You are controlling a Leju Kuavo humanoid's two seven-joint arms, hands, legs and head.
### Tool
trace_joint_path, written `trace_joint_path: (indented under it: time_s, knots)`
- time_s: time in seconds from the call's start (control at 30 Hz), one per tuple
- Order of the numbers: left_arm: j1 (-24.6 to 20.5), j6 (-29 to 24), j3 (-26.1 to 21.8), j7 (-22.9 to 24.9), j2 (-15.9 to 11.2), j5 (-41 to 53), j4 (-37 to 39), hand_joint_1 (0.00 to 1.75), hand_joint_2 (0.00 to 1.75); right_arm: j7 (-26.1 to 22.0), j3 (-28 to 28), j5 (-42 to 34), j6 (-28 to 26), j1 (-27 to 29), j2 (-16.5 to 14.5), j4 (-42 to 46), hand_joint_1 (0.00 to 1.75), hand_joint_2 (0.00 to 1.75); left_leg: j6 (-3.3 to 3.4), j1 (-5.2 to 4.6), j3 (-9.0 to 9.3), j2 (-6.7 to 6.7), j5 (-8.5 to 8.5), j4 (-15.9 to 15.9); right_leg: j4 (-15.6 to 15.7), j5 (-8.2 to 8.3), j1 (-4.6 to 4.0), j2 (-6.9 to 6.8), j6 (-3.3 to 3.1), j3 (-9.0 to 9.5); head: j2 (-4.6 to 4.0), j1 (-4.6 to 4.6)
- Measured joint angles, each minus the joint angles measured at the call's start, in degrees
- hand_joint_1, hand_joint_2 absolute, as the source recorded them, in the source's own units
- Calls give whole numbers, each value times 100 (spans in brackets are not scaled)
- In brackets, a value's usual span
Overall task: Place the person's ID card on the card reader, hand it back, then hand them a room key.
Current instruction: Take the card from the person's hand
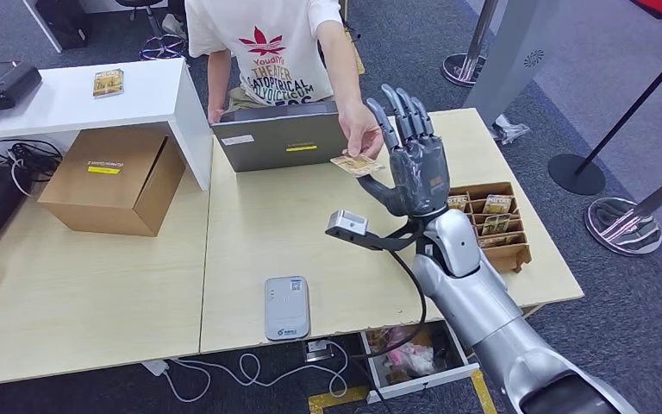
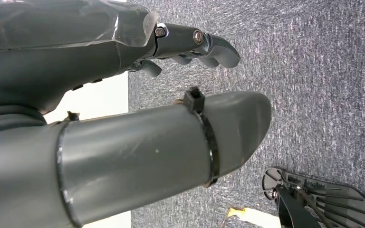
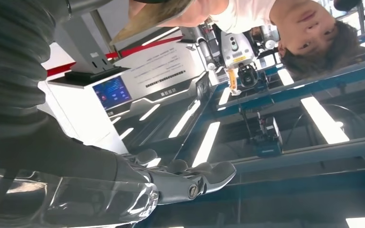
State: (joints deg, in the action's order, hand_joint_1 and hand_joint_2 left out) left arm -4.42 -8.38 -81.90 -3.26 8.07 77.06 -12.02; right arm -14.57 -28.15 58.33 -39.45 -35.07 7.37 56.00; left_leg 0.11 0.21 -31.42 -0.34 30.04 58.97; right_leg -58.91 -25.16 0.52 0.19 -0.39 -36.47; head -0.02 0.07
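Fingers on my right hand (image 1: 409, 159) are spread and raised, palm up toward the person, gripping nothing that I can make out; the card (image 1: 355, 164) sits in the person's hand (image 1: 360, 129), its near edge right beside my thumb, and I cannot tell from the head view whether it touches. My read is that this is a handover between the two of us. Whether the card is coming to me for the reader or has just gone back, I cannot settle from what I see.

If I am receiving, the next move calls for closing thumb and fingers on the card's free edge, then carrying it down to the card reader (image 1: 287, 307), which lies on the table (image 1: 250, 233) near my edge, well apart from the hand. The room keys look to be in the wooden organiser (image 1: 493, 226) just behind my right wrist.

My left hand (image 2: 185, 45) hangs over the carpet, fingers loosely curled with nothing in them.

A laptop (image 1: 277, 138) stands before the person, with a cardboard box (image 1: 112, 179) off to my left.
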Motion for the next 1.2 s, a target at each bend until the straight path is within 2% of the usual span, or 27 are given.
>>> trace_joint_path:
  time_s: [0.03,0.1,0.13,0.17,0.23,0.47,1.03,1.2]
  knots:
    - [0,1,0,-4,0,4,0,0,0,11,16,3,0,4,-1,0,49,175,0,0,0,0,0,0,0,0,0,0,0,0,0,1]
    - [0,3,0,-12,0,13,0,0,0,33,34,9,0,16,-1,0,109,175,0,0,0,0,0,0,0,0,0,0,0,0,0,0]
    - [0,6,0,-16,0,18,0,0,0,46,39,9,0,23,-1,0,131,175,0,0,1,0,0,0,0,0,0,1,0,0,0,0]
    - [0,10,0,-21,0,25,0,0,0,59,42,10,0,31,-1,0,147,175,0,0,1,0,0,0,0,0,0,1,0,0,0,-1]
    - [0,20,0,-33,0,40,0,0,0,80,46,10,0,51,-1,1,160,175,0,0,1,0,0,0,0,0,0,1,0,0,0,-1]
    - [-1,53,16,-43,-1,77,0,0,0,218,85,78,-4,178,1,51,174,175,0,0,1,0,0,0,0,0,0,1,0,0,0,1]
    - [-3,57,39,12,-2,51,0,0,0,281,124,69,29,238,-1,101,175,175,0,0,0,0,0,0,0,0,0,1,0,0,0,-1]
    - [-3,35,39,57,0,3,0,0,0,193,120,-196,139,228,-3,92,175,175,0,0,0,0,0,0,0,0,0,0,0,2,0,-1]
